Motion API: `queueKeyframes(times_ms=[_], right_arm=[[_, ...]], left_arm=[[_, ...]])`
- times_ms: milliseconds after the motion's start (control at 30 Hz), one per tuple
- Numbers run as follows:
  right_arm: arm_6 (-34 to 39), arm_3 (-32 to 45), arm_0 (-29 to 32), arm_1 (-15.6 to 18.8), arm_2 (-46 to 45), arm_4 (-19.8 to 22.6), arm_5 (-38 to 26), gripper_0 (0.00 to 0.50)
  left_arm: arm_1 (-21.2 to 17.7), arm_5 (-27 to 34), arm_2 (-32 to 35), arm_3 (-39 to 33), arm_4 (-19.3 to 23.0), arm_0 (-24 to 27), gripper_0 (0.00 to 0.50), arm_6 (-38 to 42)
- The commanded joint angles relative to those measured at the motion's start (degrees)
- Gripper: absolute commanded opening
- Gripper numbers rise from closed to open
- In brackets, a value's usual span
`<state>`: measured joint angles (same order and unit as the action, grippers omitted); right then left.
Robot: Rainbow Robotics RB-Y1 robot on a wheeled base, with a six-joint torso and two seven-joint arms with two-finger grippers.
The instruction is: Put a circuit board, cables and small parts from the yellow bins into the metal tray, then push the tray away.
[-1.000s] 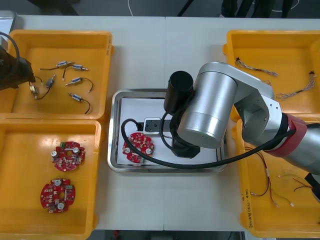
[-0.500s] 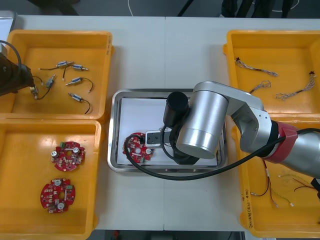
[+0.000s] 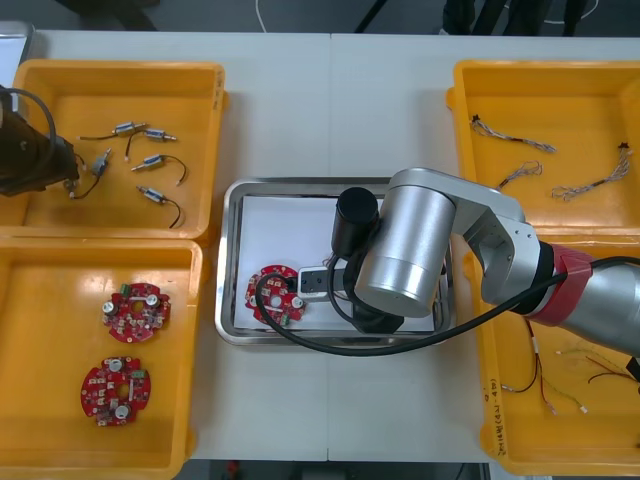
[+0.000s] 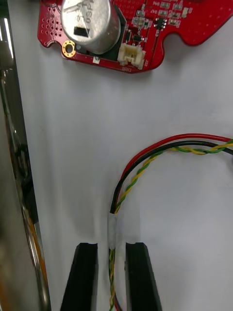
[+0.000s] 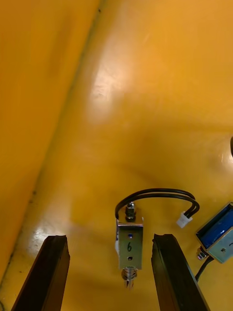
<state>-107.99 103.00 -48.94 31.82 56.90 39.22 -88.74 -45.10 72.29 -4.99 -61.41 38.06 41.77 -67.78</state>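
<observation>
Front view: the left gripper (image 3: 62, 178) hangs inside the yellow bin (image 3: 60, 110) at ten o'clock from the metal tray (image 3: 228, 260), among several small parts. In the left wrist view its fingers (image 5: 48, 272) stand wide apart, with one small metal part (image 5: 130, 245) lying on the bin floor between them and touching neither. That part looks light and rigid, with smooth flat sides that could slip. I judge the boxy body the place to pinch, not the thin black lead (image 5: 160, 194) looping off it, which would only bend. At the centre of the surface (image 3: 330, 100), a circuit board (image 3: 278, 295) lies in the tray at about eight o'clock on its white floor. It is stiff but studded with delicate components, so it is best left undisturbed. The right arm (image 3: 410, 250) reaches over the tray from three o'clock. In the right wrist view the right gripper (image 4: 112, 245) has its fingers apart around a red and yellow cable (image 4: 170, 146), just below a taped band. The cable is limp and light. Its free length arcs over the tray floor short of the board and would probably trail or snag if dragged.
</observation>
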Motion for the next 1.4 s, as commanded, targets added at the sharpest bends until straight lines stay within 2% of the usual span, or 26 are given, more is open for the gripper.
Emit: queueKeyframes(times_ms=[33,433,467,500,533,567,833,1233,1400], right_arm=[[-2.0,1.4,-2.2,1.4,-0.2,0.2,0.4,0.5],[-2.0,3.7,-2.2,1.3,-5.7,2.0,-2.7,0.5],[-2.0,4.2,-2.2,1.1,-6.9,2.2,-4.0,0.5],[-2.0,4.7,-2.3,0.6,-8.3,2.4,-5.8,0.5],[-2.0,4.8,-2.3,0.3,-9.0,2.5,-6.7,0.5],[-2.0,5.2,-2.2,-0.4,-10.8,2.7,-8.9,0.5],[-0.7,7.7,-2.2,-3.6,-22.1,4.9,-21.1,0.5],[0.8,10.4,-2.2,-4.3,-39.7,5.6,-21.3,0.5],[0.9,10.4,-2.2,-3.4,-43.7,4.9,-21.3,0.5]], left_arm=[[0.8,-0.9,-2.6,0.0,-0.2,2.4,0.5,-6.0],[1.7,-4.5,-4.2,2.5,-0.3,2.4,0.5,-6.3],[1.7,-4.5,-4.2,2.5,-0.2,2.4,0.461,-6.3],[1.7,-4.4,-4.2,2.5,-0.2,2.4,0.298,-6.3],[1.7,-4.4,-4.3,2.6,-0.2,2.4,0.201,-6.4],[1.7,-4.4,-4.2,2.5,-0.2,2.4,0.01,-6.5],[1.7,-2.3,-3.3,1.8,-0.2,2.4,0.0,-6.9],[0.8,8.7,3.1,-6.1,-1.1,2.4,0.0,-7.7],[0.3,13.3,5.5,-10.8,-1.4,2.3,0.001,-7.5]])
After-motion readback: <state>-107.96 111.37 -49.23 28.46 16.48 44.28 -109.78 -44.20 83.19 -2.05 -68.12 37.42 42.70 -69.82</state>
